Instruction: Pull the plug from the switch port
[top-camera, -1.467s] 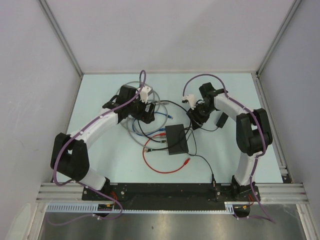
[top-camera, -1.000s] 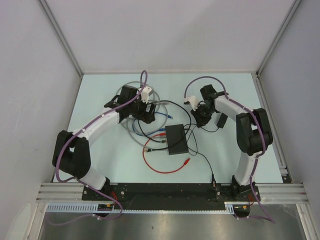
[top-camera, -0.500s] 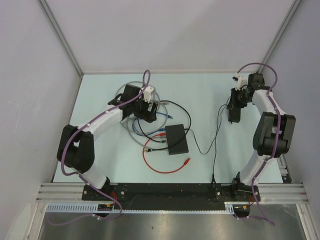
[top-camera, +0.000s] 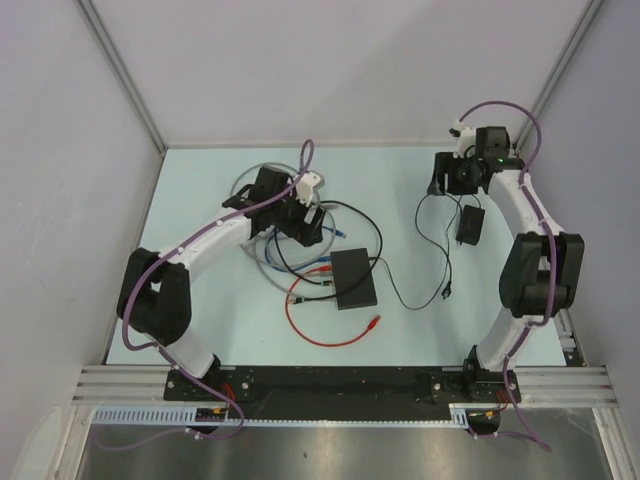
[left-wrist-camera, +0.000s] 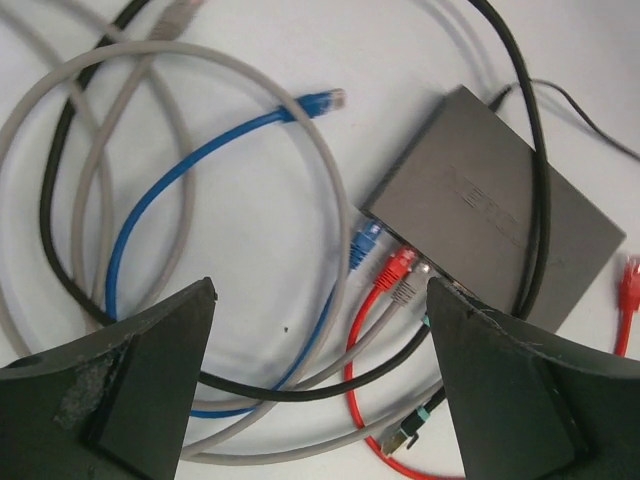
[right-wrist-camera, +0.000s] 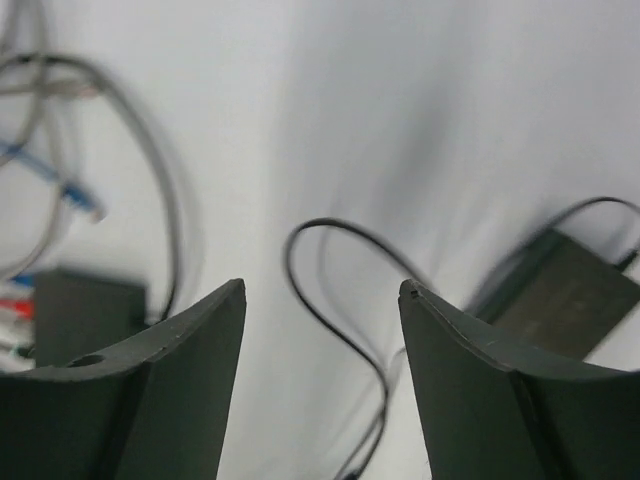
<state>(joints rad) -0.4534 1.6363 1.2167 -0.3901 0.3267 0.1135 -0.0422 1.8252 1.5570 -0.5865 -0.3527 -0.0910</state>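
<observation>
The switch (top-camera: 355, 279) lies flat near the middle of the tabletop (top-camera: 190, 180), hemmed in by cabling on its left and near sides. In the left wrist view four plugs sit side by side against one long edge: one blue plug (left-wrist-camera: 366, 240), one red plug (left-wrist-camera: 399, 264), one grey plug (left-wrist-camera: 409, 289) and one teal-booted plug on a black cable; one thick black cable (left-wrist-camera: 538, 170) lies straight across the switch's top and curves back under the plugs; another teal-booted connector (left-wrist-camera: 408, 432) lies loose just short of that edge; two more free ends show, a loose blue end (left-wrist-camera: 322, 100) on the far side of the plugs and a loose red end (left-wrist-camera: 629, 285) beside the switch at the picture's right margin; grey cable (left-wrist-camera: 60, 150) coils in several overlapping loops around the blue one. The left end effector (top-camera: 308, 228) hovers over this tangle, near the switch's plug edge, its two fingers (left-wrist-camera: 130, 390) spread wide with nothing gripped. The right end effector (top-camera: 443, 178) is well apart from the switch, at the far right of the tabletop, likewise released, its two fingers (right-wrist-camera: 160, 380) parted and empty; one black power adapter (top-camera: 468, 225) lies on the tabletop near it; one thin black lead (right-wrist-camera: 289, 258) loops over the tabletop between adapter and switch; whether it is seated in the switch cannot be told.
</observation>
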